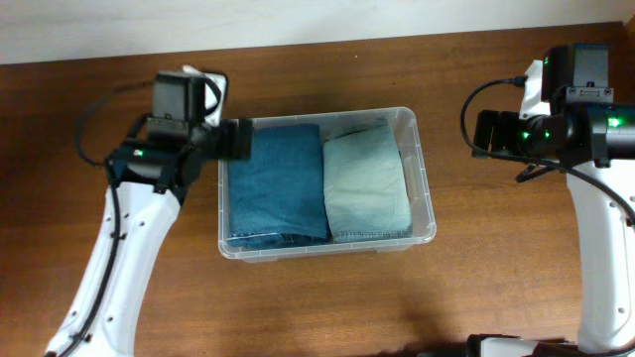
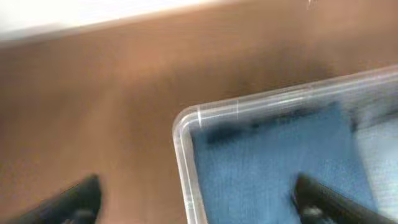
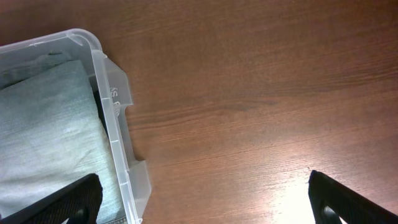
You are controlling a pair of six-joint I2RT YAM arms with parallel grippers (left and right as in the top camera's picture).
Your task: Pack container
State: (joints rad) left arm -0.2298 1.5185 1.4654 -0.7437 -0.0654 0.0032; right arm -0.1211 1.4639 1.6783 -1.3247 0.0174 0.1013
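The clear plastic container [image 1: 423,169] stands mid-table. Inside lie a folded dark blue garment [image 1: 280,183] on the left and a folded pale green-blue garment [image 1: 365,183] on the right. My left gripper [image 1: 236,139] is open and empty at the container's back left corner; in the left wrist view its fingers [image 2: 199,202] straddle the rim [image 2: 185,155] over the blue garment [image 2: 261,168]. My right gripper [image 1: 483,132] is open and empty above bare table right of the container; in the right wrist view its fingers [image 3: 205,202] span the container's wall [image 3: 118,124] beside the pale garment [image 3: 50,130].
The brown wooden table [image 1: 496,258] surrounds the container. A pale wall strip [image 1: 298,20] runs along the table's far edge. Both arm bases stand near the front corners.
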